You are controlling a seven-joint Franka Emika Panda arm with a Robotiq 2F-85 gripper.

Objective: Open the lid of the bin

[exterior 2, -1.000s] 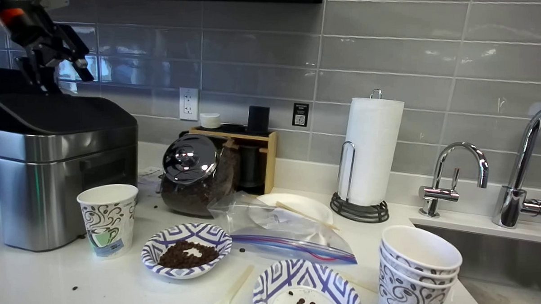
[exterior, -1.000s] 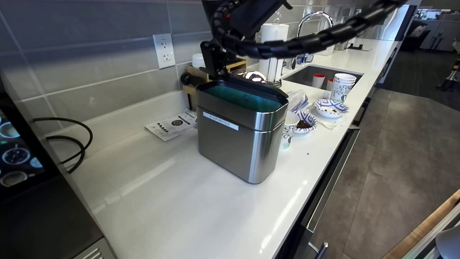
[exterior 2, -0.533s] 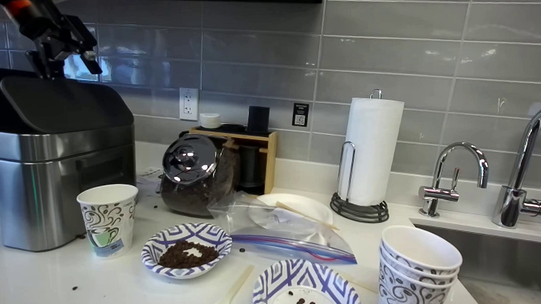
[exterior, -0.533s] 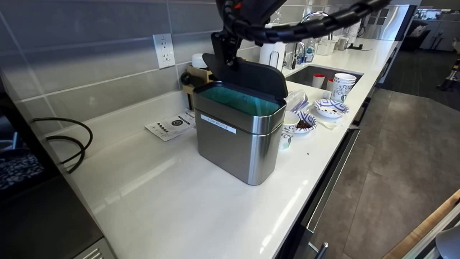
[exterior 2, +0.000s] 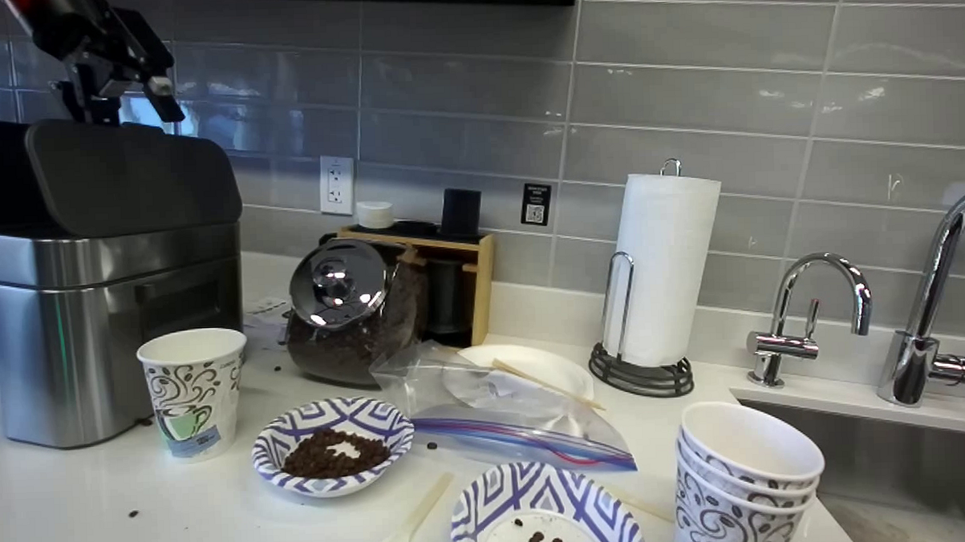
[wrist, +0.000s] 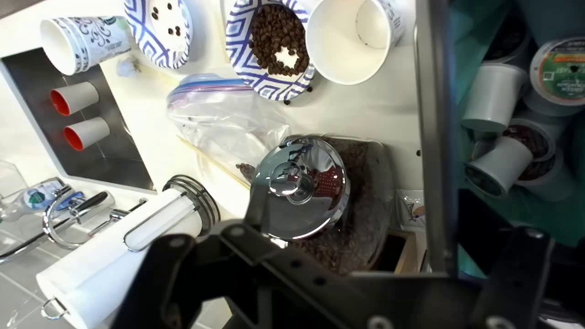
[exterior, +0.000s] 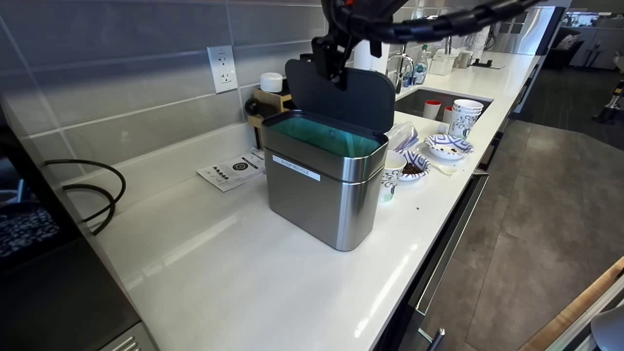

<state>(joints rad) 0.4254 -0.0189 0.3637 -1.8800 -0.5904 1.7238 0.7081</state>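
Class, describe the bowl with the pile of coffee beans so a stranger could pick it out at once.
In an exterior view, start from the steel bin at the far left. Right of it stands a single paper cup, and right of that sits the bowl. Its broad pile of coffee beans sets it apart from the matching bowl, which shows only a few.

Gripper [wrist: 368,212] with jaws spread, green-lined bin [wrist: 470,45] holding white pods [wrist: 493,98], patterned bowl [wrist: 237,50] of dark beans [wrist: 274,36], paper cup [wrist: 340,45], clear jar [wrist: 379,183], shiny cap [wrist: 292,205], plastic bag [wrist: 219,107], paper-towel roll [wrist: 91,278], sink [wrist: 119,169] with two red-lined cups [wrist: 80,97].
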